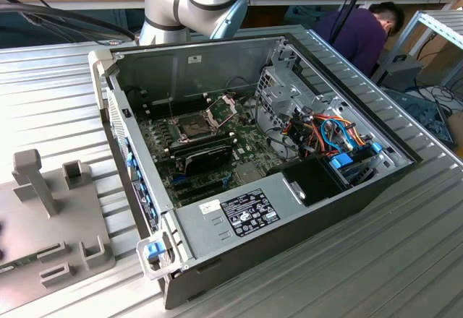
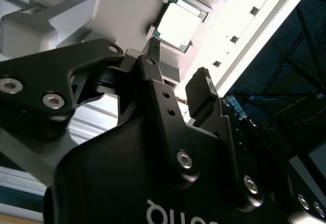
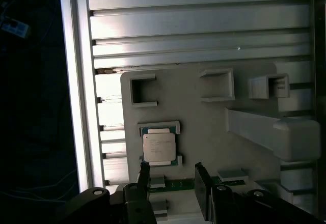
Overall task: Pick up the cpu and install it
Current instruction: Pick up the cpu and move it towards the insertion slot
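One cpu [image 3: 159, 148]: lies flat in a lipped recess of the grey holder [image 3: 204, 127], near an edge of the bench [image 3: 204, 20]. I judge the lips keep it square for picking.
Gripper [image 3: 172, 172]: part open and empty, poised just beside the cpu, not touching it.
Computer case [image 1: 289, 209]: open-topped, with the socket [image 1: 194, 124] bare and its frame [image 1: 226, 105] hinged up. I reckon it's ready to receive.

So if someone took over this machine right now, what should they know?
Gripper: open and empty, close to the cpu but not touching it.
Cpu: lying flat in its nest on the grey holder, outside the case.
Socket: inside the case, and its frame looks lifted.
Done: nothing picked up yet.
Left: the whole pick and install.
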Motion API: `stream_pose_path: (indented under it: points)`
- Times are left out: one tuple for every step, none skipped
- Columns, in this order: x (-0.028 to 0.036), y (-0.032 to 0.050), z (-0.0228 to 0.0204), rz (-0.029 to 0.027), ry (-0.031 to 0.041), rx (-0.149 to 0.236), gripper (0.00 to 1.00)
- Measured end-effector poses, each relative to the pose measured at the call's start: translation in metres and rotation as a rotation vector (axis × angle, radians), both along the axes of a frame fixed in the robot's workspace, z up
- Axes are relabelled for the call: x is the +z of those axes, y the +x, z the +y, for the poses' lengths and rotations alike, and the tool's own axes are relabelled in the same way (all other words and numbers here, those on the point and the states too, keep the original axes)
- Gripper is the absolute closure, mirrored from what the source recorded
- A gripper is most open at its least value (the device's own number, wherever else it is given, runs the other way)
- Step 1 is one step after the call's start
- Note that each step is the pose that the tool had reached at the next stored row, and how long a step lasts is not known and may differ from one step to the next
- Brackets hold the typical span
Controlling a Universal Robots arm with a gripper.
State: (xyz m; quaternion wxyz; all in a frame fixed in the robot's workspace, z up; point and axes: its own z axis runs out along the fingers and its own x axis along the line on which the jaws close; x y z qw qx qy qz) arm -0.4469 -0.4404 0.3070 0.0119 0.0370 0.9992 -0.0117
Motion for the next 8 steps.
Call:
stream_pose_path:
  points:
    - [0.0, 0.0, 0.0, 0.0, 0.0, 0.0, 0.52]
    - [-0.0001, 0.0, 0.0, 0.0001, 0.0, 0.0, 0.52]
    - [-0.0001, 0.0, 0.0, 0.0, 0.0, 0.0, 0.52]
    - [-0.0003, -0.0001, 0.0, 0.0001, 0.0, 0.0, 0.52]
    - [-0.0006, -0.0001, 0.0, 0.0001, 0.0, 0.0, 0.52]
    - [-0.0006, -0.0001, 0.0, 0.0, -0.0001, 0.0, 0.52]
    - [-0.0007, -0.0001, 0.0, 0.0, 0.0, 0.0, 0.52]
    - [-0.0008, -0.0002, 0.0, 0.0001, -0.0001, 0.0, 0.52]
